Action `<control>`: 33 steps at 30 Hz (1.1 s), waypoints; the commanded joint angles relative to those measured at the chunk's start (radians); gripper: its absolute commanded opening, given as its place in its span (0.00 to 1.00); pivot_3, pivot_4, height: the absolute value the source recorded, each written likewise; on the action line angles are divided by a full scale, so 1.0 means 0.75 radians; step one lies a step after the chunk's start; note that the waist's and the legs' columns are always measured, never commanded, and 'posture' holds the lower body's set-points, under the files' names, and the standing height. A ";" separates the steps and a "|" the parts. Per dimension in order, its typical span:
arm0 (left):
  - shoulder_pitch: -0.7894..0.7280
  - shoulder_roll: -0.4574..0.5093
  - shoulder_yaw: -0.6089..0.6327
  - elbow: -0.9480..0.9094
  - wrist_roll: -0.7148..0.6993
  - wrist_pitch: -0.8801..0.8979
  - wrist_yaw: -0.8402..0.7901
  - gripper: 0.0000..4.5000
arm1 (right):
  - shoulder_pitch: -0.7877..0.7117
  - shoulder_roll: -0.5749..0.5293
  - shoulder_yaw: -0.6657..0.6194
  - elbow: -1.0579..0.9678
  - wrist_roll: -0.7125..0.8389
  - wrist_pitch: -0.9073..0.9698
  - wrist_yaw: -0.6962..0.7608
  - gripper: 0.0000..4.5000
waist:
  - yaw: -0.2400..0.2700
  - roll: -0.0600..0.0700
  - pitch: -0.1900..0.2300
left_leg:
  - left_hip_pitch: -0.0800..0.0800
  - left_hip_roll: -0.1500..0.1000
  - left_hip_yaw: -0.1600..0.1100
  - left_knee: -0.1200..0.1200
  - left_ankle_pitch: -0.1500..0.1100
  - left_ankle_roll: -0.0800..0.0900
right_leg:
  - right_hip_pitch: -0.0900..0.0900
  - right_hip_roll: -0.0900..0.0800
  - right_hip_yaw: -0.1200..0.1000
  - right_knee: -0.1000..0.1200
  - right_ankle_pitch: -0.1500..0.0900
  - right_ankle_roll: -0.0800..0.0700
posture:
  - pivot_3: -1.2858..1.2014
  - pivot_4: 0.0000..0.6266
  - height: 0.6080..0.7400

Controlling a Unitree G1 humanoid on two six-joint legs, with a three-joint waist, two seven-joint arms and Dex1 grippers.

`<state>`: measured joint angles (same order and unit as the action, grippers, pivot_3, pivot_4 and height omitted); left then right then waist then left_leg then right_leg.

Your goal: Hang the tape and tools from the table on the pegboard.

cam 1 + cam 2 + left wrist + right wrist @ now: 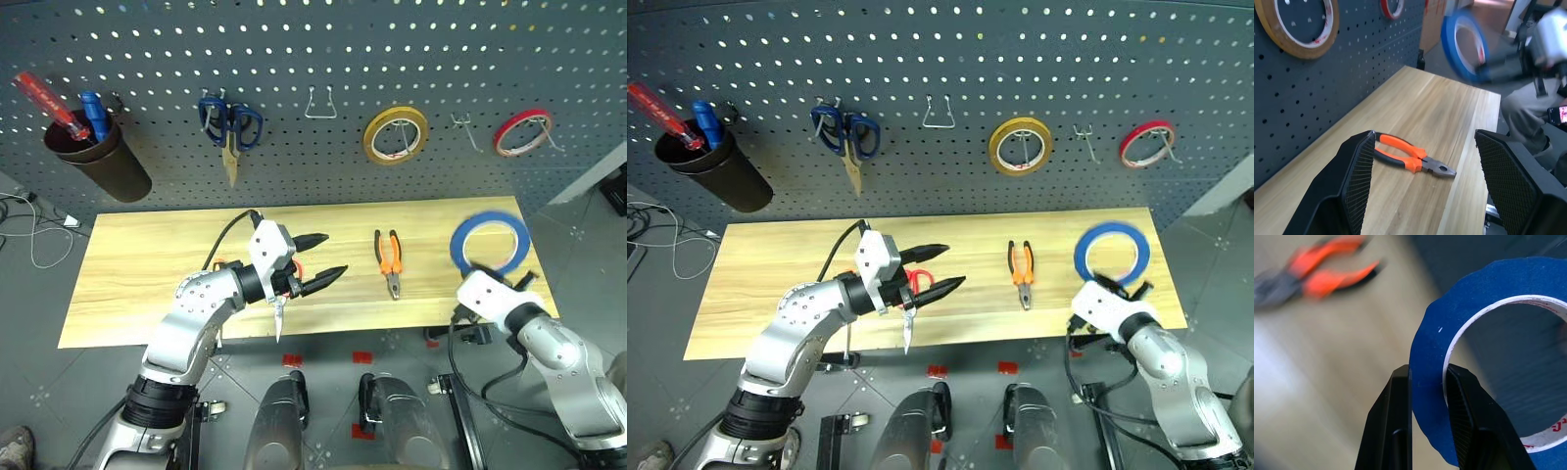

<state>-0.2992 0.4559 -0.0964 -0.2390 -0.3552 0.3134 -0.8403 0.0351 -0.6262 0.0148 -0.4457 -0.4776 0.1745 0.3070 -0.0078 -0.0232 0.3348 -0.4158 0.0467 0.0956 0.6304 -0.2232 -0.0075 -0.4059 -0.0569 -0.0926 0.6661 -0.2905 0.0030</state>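
My right gripper [1427, 371] is shut on the wall of the blue tape [487, 218], holding the roll upright above the right end of the table [147, 264], in front of the pegboard [313, 59]. My left gripper [331, 254] hangs level over the table's middle, open, with nothing between its pads [1359, 171]. The red-handled scissors [918, 282] show right under it, blade pointing at the front edge; whether they hang from a finger or lie flat I cannot tell. Orange-and-black pliers [389, 262] lie flat between the two grippers.
On the pegboard hang a brown cup [98, 162] with red and blue handles in it, blue-handled scissors [230, 127], a yellow roll [396, 134] and a thin red roll [522, 132]. Bare hooks [320, 103] sit between the scissors and the yellow roll.
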 commanded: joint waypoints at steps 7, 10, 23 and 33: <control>-0.060 0.006 0.025 -0.023 0.002 -0.002 0.028 0.76 | -0.480 0.026 0.027 0.417 0.091 -0.247 -0.027 0.15 | 0.006 -0.001 0.000 | -0.001 0.000 0.000 0.005 0.001 0.000 | 0.001 0.000 0.000 0.002 0.000 -0.001 | 0.50 0.53 1.00; -0.063 0.006 0.022 -0.025 0.010 -0.004 0.041 0.76 | -0.661 0.038 0.032 0.691 0.159 -0.341 -0.013 0.15 | 0.007 -0.001 0.000 | -0.002 0.000 0.000 0.003 0.001 0.000 | 0.000 0.000 -0.002 0.000 0.004 -0.008 | 0.51 0.52 1.00; 0.146 0.302 0.058 0.123 0.175 -0.181 -0.105 0.76 | -0.346 0.501 0.013 0.175 0.550 0.529 0.028 0.96 | 0.000 -0.001 0.000 | -0.002 0.001 -0.002 -0.001 0.001 0.000 | 0.000 0.000 -0.003 0.000 0.003 -0.010 | 0.51 0.53 1.00; 0.172 0.432 0.080 0.267 0.192 -0.309 -0.220 0.76 | -0.666 0.828 0.041 0.440 0.487 1.175 -0.281 0.99 | 0.007 -0.001 0.000 | -0.001 0.001 -0.001 0.002 0.004 -0.006 | -0.009 -0.002 -0.001 0.018 0.003 -0.011 | 0.51 0.53 1.00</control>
<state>-0.1678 0.7662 -0.0507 -0.0283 -0.2098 0.0985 -0.9930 -0.4550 -0.0159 0.0721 -0.1482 -0.1084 1.0307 0.1234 -0.0025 -0.0241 0.3345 -0.4171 0.0474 0.0943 0.6318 -0.2200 -0.0121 -0.4127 -0.0584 -0.0937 0.6799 -0.2883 -0.0060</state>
